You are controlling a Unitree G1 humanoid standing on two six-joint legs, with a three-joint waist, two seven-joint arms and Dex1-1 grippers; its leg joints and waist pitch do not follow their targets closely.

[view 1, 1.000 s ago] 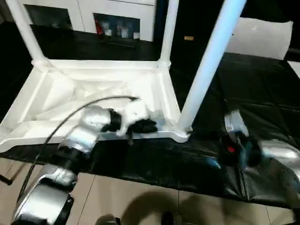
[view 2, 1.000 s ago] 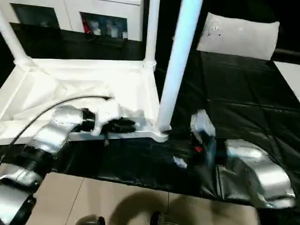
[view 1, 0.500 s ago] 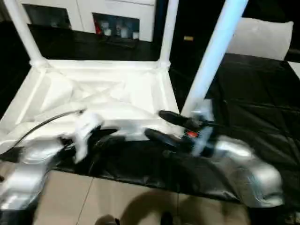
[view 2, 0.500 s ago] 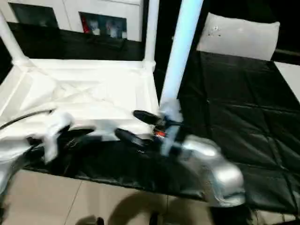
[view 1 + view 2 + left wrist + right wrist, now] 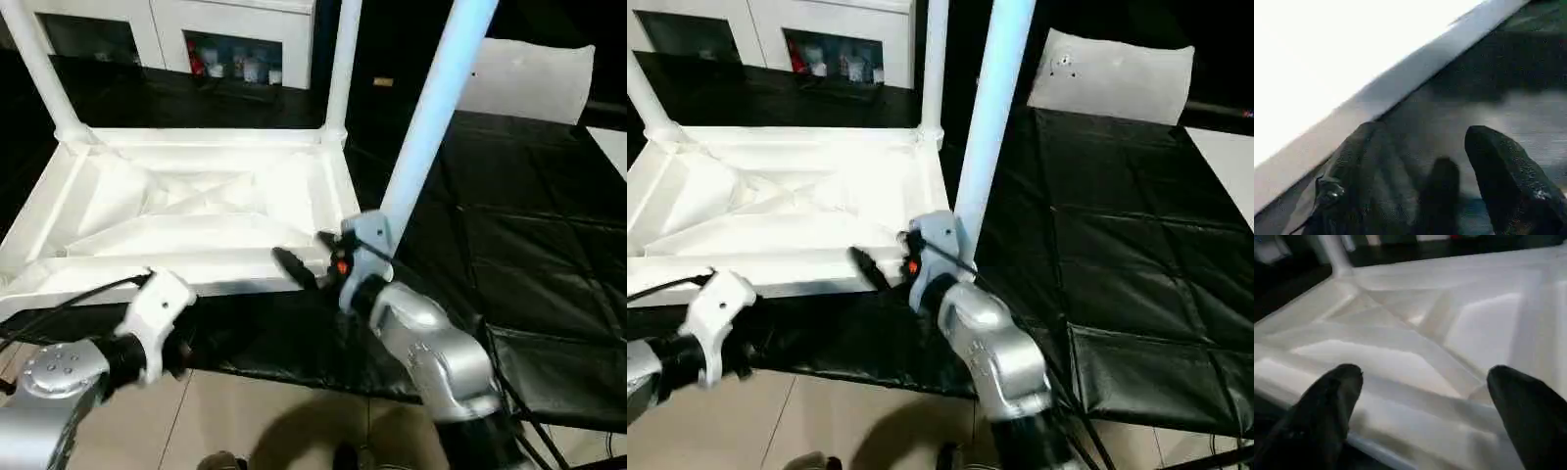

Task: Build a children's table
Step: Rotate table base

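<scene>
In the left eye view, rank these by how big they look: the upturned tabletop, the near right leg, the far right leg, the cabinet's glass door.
1. Tabletop, clearly largest.
2. Near right leg: it stands closer to the camera, so its apparent thickness is inflated.
3. Cabinet's glass door: larger than the far leg in area.
4. Far right leg, thinner and cut off by the picture's top.

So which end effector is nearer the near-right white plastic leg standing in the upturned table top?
Right. The right end effector is over the table top's near rim beside that leg; the left end effector sits off the near edge, farther away.
</scene>
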